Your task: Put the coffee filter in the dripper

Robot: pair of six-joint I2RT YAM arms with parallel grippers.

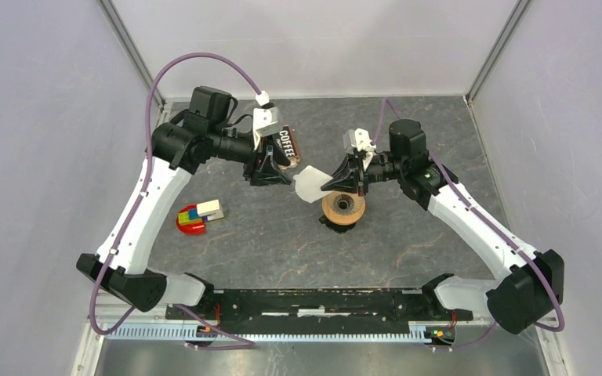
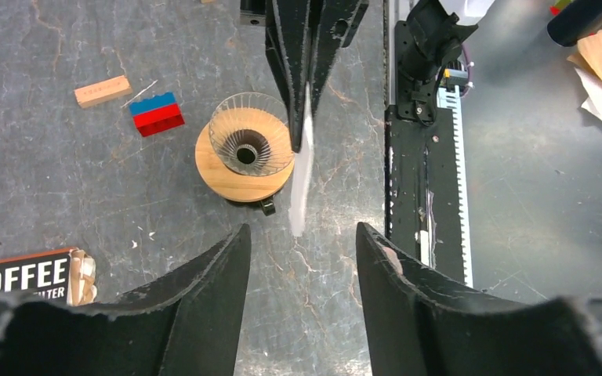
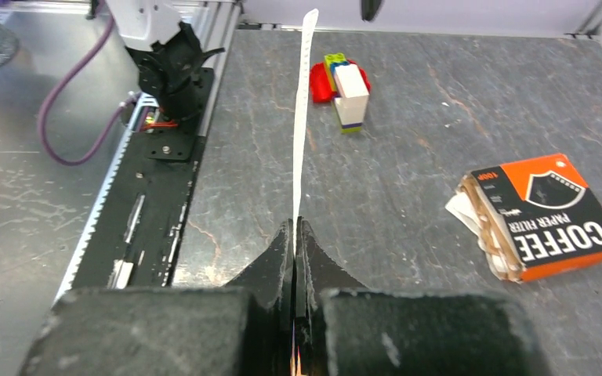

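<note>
Because the right end effector [image 3: 295, 227] pinches the coffee filter [image 3: 302, 117] by one edge, it juts past the tips beside the dripper [image 1: 342, 208] (not in), left end effector [image 2: 302, 231] spread apart opposite, probably to open it.

Found the coffee filter [image 3: 303, 102] to be thin white paper, matt and smooth, finely crimped along one edge. Read the dripper [image 2: 244, 149] as a clear, glossy ribbed cone seated in a pale, smooth wood ring. Saw matt black plastic on the left hand [image 2: 302, 235] and right hand [image 3: 295, 227], grainy, rough at the edges. Took the counter [image 1: 266, 243] for a dark grey stone-look sheet, veined and matt. Noted glossy plastic bricks [image 1: 196, 217] at nine o'clock from the dripper and, at eleven o'clock, the packet [image 3: 549, 211] in printed orange-and-black card with a slight sheen. Marked the rail [image 1: 321, 301] at six o'clock as black metal, scuffed.
</note>
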